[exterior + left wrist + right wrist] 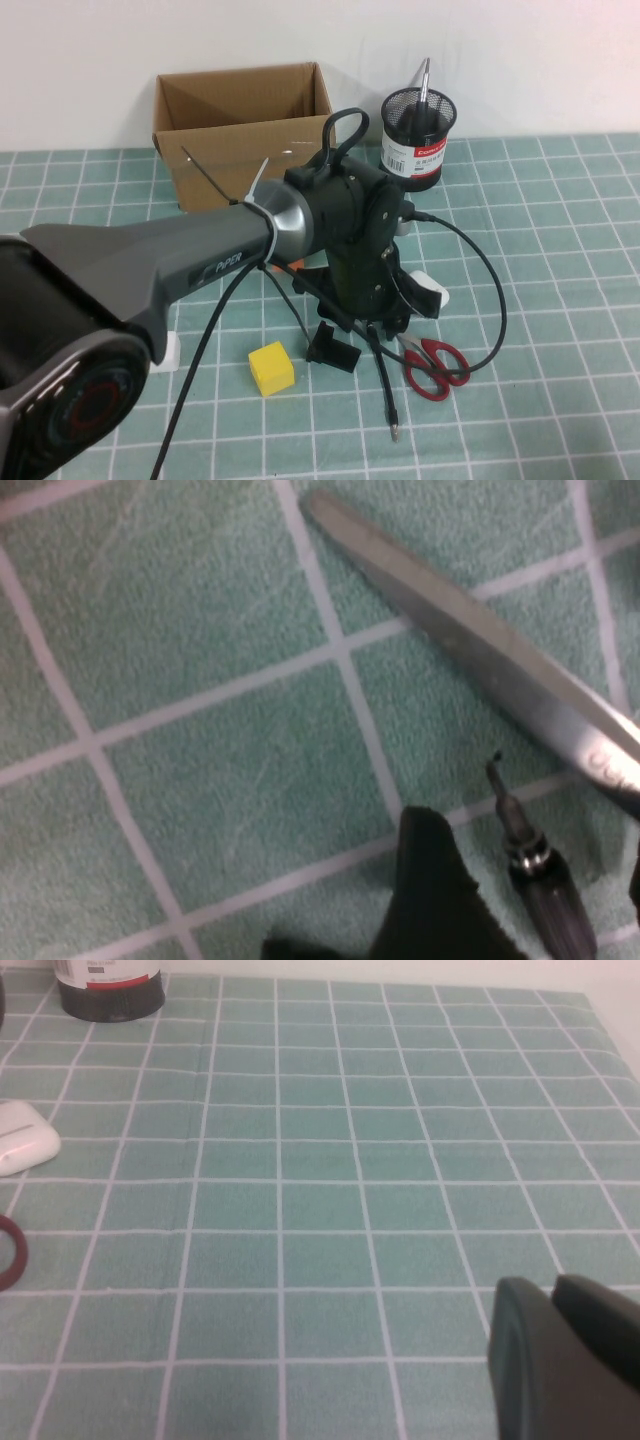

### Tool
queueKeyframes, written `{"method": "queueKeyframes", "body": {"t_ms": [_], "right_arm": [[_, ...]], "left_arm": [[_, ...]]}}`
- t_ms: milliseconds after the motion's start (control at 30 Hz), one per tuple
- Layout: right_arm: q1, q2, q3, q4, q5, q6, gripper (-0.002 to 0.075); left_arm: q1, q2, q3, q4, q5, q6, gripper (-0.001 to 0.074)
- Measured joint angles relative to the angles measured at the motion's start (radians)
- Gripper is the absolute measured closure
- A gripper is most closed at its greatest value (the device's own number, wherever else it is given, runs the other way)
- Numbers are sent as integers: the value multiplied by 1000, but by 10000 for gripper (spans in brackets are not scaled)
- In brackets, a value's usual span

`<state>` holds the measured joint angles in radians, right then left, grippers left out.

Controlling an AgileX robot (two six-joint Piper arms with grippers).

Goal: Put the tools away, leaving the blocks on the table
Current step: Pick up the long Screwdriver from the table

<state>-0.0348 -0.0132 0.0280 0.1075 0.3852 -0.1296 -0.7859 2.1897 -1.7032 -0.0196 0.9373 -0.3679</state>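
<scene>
My left gripper [375, 325] is low over the table, open, its fingers [430, 890] either side of the thin black screwdriver [530, 875], which lies on the table [560, 300]. The screwdriver's tip end shows in the high view [390, 395]. The red-handled scissors [435, 365] lie just right of it, blade [480, 650] flat on the grid. The thick black-handled screwdriver [422, 105] stands in the mesh cup [418, 140]. The yellow block [271, 368], white block [170, 350] and a sliver of the orange block [288, 285] sit on the table. My right gripper [550, 1310] is shut and empty at the right.
An open cardboard box [240, 130] stands at the back left. A black bracket [333, 350] lies beside my left gripper. A white rounded case [430, 292] sits just behind the scissors and shows in the right wrist view [20, 1140].
</scene>
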Motion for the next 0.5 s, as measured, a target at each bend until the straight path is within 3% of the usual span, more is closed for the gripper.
{"method": "queueKeyframes", "body": {"t_ms": [233,500], "right_arm": [[0,0,0,0,0,0,734],[0,0,0,0,0,0,733]], "left_arm": [[5,16,-18,2,10,0,379],[5,20,-25,7,67,0,433]]}}
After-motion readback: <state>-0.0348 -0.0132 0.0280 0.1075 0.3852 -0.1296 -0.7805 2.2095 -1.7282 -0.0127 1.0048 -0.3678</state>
